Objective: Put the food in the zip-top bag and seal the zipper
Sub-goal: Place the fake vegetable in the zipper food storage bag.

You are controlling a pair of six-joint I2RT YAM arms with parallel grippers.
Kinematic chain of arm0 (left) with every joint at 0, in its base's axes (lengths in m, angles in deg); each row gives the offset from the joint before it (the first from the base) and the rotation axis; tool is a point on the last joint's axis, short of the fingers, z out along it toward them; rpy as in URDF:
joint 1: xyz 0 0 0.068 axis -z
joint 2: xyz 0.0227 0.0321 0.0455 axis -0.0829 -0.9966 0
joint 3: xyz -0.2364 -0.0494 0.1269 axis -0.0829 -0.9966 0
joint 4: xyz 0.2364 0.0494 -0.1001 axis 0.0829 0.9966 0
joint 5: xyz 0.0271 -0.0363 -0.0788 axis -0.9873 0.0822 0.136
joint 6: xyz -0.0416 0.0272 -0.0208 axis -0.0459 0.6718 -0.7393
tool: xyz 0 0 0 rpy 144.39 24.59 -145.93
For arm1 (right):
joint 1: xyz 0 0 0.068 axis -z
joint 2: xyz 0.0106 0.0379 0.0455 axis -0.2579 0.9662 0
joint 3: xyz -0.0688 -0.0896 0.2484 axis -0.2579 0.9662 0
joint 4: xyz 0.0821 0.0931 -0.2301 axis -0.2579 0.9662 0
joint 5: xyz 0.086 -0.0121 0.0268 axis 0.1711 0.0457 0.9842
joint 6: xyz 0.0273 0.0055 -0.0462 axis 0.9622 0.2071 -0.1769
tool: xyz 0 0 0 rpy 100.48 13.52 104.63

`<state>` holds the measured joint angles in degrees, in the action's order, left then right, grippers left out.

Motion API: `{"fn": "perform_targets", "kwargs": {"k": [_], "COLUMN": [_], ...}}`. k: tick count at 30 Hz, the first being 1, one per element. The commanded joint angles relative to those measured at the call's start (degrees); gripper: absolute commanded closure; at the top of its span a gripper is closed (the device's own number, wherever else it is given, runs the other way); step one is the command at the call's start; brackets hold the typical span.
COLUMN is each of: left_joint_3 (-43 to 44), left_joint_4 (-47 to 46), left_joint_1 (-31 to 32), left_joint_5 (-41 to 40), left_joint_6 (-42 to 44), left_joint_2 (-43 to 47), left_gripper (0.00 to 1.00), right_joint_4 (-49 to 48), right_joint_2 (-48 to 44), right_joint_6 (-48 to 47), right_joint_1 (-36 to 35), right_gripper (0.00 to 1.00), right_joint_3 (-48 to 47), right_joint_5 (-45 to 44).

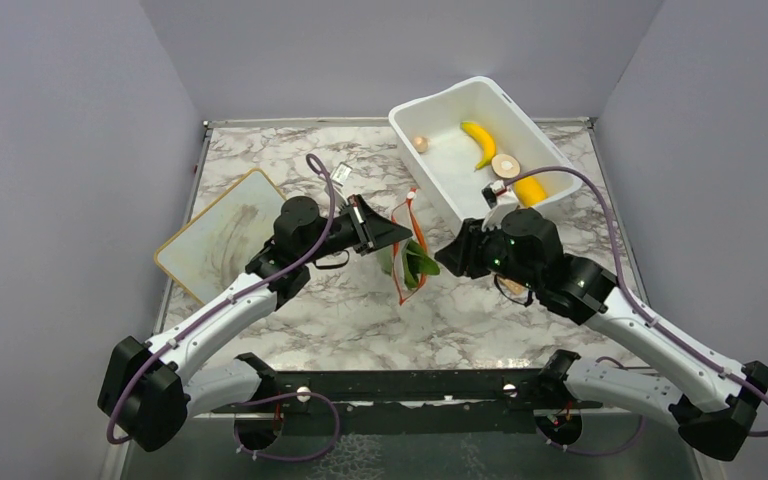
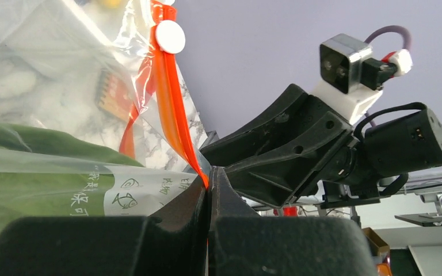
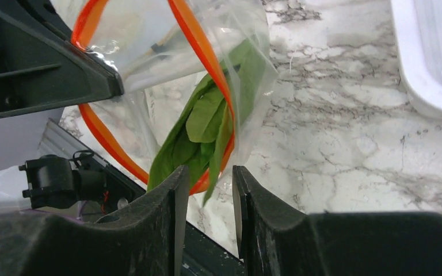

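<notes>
The clear zip-top bag (image 1: pixel 407 262) hangs open between my two grippers above the marble table. My left gripper (image 1: pixel 400 234) is shut on its red-orange zipper strip (image 2: pixel 175 123), just below the white slider (image 2: pixel 170 37). The dark-green leafy vegetable (image 3: pixel 206 118) lies in the bag's mouth, its leaf tips sticking out. My right gripper (image 3: pixel 206 178) is open, with the leaf tips and the strip's edge right at the gap between its fingers. The banana (image 1: pixel 478 142), the yellow oval fruit (image 1: pixel 530 190) and two beige-brown pieces (image 1: pixel 420 144) lie in the white tub (image 1: pixel 438 170).
The white tub stands at the back right, close behind my right gripper. A pale board (image 1: pixel 222 235) lies at the left, under my left arm. A small orange patterned square (image 2: pixel 113 95) shows through the bag. Grey walls enclose the table.
</notes>
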<state>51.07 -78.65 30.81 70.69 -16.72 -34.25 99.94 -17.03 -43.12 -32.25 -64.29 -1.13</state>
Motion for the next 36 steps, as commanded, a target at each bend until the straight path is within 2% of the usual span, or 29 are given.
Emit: {"fn": "perform_targets", "kwargs": {"k": [1, 2, 5, 8, 10, 13, 17, 21, 28, 36], "left_joint_3": [1.24, 1.14, 0.78, 0.41, 0.29, -0.25, -1.02, -1.72, -2.66, -2.49], "left_joint_4": [-0.55, 0.47, 2.09, 1.64, 1.63, 1.62, 1.29, 1.28, 1.12, 0.22], "left_joint_1": [-0.41, -0.42, -0.54, -0.48, -0.50, -0.50, -0.50, -0.51, -0.51, -0.50], "left_joint_5": [0.12, -0.39, -1.24, -1.44, -1.83, -2.51, -2.87, -3.40, -3.89, -3.76], "left_joint_6": [1.13, 1.83, 3.26, 3.04, 3.31, 3.49, 3.22, 3.22, 3.29, 2.79], "left_joint_2": [0.12, -0.13, -0.55, -0.81, -1.04, -1.26, -1.19, -0.77, -0.30, -0.83], "left_gripper": [1.00, 1.00, 1.00, 1.00, 1.00, 1.00, 1.00, 1.00, 1.00, 1.00], "right_joint_4": [0.70, -2.78, -4.52, -6.87, -10.77, -16.16, -21.76, -21.86, -19.98, -22.07], "right_joint_2": [-3.42, -4.45, -5.73, -5.71, -5.42, -4.25, -3.43, -3.31, -4.27, 2.39], "right_joint_6": [9.29, 9.72, 12.56, 13.83, 14.99, 19.44, 24.34, 24.39, 23.48, 23.77], "right_joint_1": [-0.26, -0.26, -0.25, -0.26, -0.27, -0.26, -0.33, -0.33, -0.34, -0.35], "right_gripper": [0.66, 0.65, 0.64, 0.73, 0.74, 0.74, 0.67, 0.64, 0.69, 0.58], "right_joint_3": [4.05, 6.55, 10.04, 12.62, 15.25, 18.68, 21.69, 21.48, 19.36, 18.10], "right_joint_5": [-5.26, -4.46, -3.91, -0.63, 3.74, 9.11, 12.61, 11.08, 9.28, 11.59]}}
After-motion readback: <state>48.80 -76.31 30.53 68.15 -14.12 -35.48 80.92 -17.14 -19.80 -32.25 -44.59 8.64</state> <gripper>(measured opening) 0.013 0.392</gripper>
